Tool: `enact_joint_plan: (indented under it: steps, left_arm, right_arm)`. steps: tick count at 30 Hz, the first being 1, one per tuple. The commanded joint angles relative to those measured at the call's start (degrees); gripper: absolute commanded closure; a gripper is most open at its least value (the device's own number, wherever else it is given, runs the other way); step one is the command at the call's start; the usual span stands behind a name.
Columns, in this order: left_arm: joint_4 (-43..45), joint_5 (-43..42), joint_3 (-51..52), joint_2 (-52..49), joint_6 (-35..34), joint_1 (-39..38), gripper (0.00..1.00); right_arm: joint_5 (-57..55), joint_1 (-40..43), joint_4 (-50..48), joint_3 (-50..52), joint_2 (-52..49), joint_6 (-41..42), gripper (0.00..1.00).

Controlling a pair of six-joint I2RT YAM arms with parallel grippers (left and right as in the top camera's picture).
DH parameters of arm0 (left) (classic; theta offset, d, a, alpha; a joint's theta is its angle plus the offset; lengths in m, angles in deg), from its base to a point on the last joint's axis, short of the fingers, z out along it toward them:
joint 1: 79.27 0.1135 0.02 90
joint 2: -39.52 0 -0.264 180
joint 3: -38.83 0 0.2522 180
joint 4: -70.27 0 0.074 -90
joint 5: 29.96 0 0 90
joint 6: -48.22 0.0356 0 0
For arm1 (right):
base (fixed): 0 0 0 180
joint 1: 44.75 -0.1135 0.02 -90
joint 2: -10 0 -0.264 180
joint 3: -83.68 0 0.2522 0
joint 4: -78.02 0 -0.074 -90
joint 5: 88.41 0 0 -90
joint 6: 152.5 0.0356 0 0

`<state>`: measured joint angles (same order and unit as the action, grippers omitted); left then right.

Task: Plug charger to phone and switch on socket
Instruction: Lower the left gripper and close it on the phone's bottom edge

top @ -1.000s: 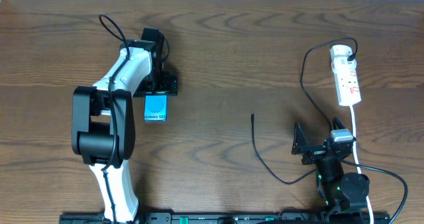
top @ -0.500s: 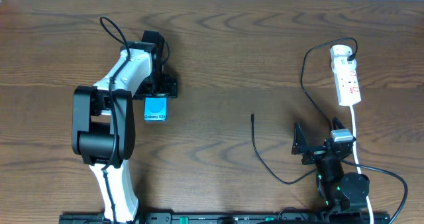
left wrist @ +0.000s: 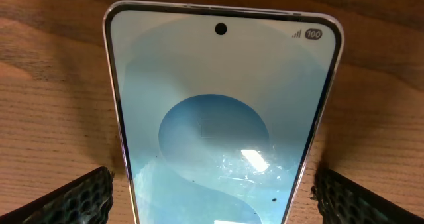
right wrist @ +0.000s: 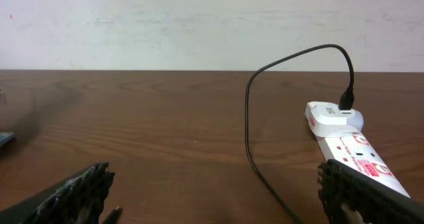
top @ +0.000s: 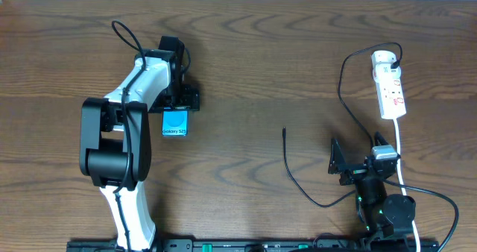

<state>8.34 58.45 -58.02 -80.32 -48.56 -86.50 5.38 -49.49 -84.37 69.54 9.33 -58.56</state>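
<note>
Straddling the phone (left wrist: 218, 118), your left gripper (left wrist: 222, 197) is spread, fingers clear of both edges. Right gripper (right wrist: 218, 197) spread wide, gripping nothing; charger (top: 284, 136) at its 10 o'clock, socket (top: 390, 88) at 1 o'clock.

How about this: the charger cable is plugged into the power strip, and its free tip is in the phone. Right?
No. The charger cable is plugged into the power strip, but its free tip lies on the table, far from the phone; see the overhead view.
</note>
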Motion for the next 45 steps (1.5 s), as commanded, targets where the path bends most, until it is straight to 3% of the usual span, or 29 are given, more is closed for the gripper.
enact_joint_plan:
  steps: [1,5,24,26,28,45]
  left_arm:
    - [0.11,1.20,1.62,-1.07,0.13,0.17,0.05]
    - [0.09,1.20,1.62,-1.07,0.13,0.17,0.23]
    - [0.09,1.22,1.62,-1.07,0.13,0.17,0.71]
    - [0.09,1.20,1.62,-1.07,0.11,0.17,0.85]
    - [0.09,1.20,1.62,-1.07,0.11,0.17,0.92]
    - [-0.07,0.59,1.25,-1.01,-0.79,0.17,0.93]
  right_arm:
    - [-0.26,-0.31,0.24,0.07,0.24,0.74,0.01]
    - [-0.26,-0.31,0.24,0.09,0.24,0.74,0.01]
    - [-0.26,-0.31,0.24,0.07,0.24,0.72,0.01]
    - [-0.26,-0.31,0.24,0.09,0.24,0.72,0.01]
    - [-0.26,-0.31,0.24,0.09,0.24,0.74,0.01]
    - [-0.26,-0.31,0.24,0.07,0.24,0.72,0.01]
